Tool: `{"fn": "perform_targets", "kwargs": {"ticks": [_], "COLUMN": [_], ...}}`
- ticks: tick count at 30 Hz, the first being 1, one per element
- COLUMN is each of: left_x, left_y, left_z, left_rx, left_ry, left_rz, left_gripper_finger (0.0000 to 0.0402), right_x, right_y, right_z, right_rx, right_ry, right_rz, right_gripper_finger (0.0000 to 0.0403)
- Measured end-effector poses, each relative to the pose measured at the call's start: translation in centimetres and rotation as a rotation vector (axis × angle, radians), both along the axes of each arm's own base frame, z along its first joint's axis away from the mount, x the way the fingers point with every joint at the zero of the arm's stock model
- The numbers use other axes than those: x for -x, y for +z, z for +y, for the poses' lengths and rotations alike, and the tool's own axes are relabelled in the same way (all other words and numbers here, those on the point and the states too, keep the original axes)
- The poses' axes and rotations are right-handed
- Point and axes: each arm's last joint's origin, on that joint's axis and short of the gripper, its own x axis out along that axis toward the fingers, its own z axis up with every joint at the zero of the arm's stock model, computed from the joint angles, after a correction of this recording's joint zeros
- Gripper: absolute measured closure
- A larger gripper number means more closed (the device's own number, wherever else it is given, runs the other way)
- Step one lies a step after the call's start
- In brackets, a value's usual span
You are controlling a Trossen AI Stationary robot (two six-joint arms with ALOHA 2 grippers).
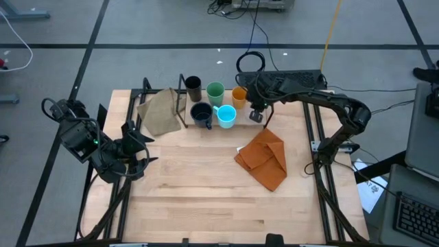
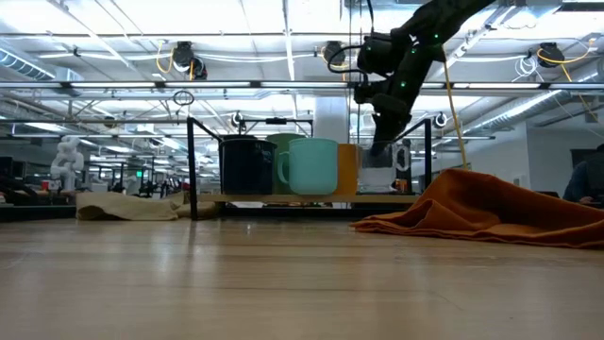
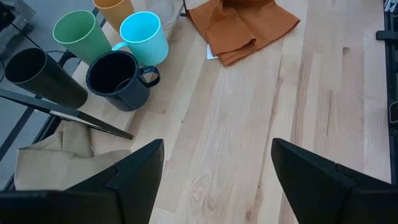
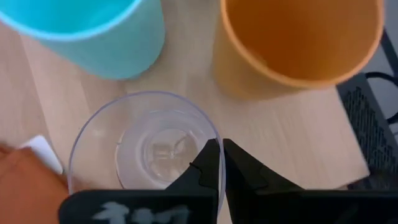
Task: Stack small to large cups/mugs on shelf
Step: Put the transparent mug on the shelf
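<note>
Wooden table (image 1: pixel 206 185), right gripper (image 4: pixel 221 163) pinched shut on clear cup (image 4: pixel 146 146) rim beside orange cup (image 4: pixel 292 46), left gripper (image 3: pixel 214 168) spread open, idle at table's left.

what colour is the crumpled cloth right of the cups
The cloth is rust orange, clearest in the high view.

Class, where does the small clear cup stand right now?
In the high view the small clear cup stands at the shelf's right end, beside the light blue mug and orange cup, with the right end effector shut on its rim.
</note>
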Motion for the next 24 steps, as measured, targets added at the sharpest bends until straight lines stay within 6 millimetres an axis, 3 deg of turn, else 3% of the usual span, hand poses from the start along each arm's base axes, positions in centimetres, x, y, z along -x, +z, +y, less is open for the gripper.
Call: {"fn": "perform_targets", "kwargs": {"ticks": [11, 24], "left_x": [0.0, 0.0], "left_y": [0.0, 0.0], "left_z": [0.0, 0.0], "left_rx": [0.004, 0.003], "left_ry": [0.004, 0.003], "left_rz": [-0.001, 0.0], "left_gripper_finger": [0.0103, 0.0103], "right_x": [0.2, 0.8], "right_y": [0.1, -1.0], "right_z": [-0.7, -1.1], "right_rx": [-0.005, 0.005], "right_ry": [-0.008, -0.024], "right_rz": [-0.038, -0.036], "right_gripper_finger": [0.0403, 0.0403]}}
